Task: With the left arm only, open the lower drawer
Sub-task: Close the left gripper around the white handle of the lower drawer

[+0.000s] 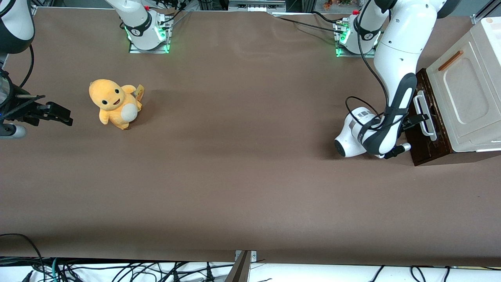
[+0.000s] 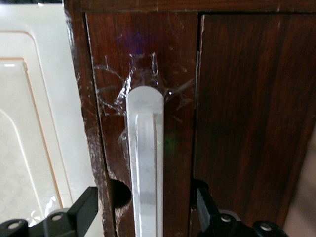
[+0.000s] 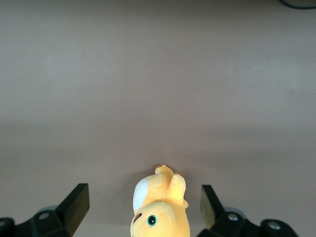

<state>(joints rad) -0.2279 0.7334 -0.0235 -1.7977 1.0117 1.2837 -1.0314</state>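
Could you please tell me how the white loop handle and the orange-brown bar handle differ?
The loop handle is white, on the dark drawer front; the bar handle is orange-brown, on the cream panel. The gripper has its open fingers astride the loop; the bar is untouched. Both are slim and straight.

I have the large white jointed left arm (image 1: pixel 395 58) bent down low, its wrist turned sideways; its small black two-finger gripper (image 2: pixel 146 210) hangs with fingers (image 2: pixel 84 210) spread wide apart.
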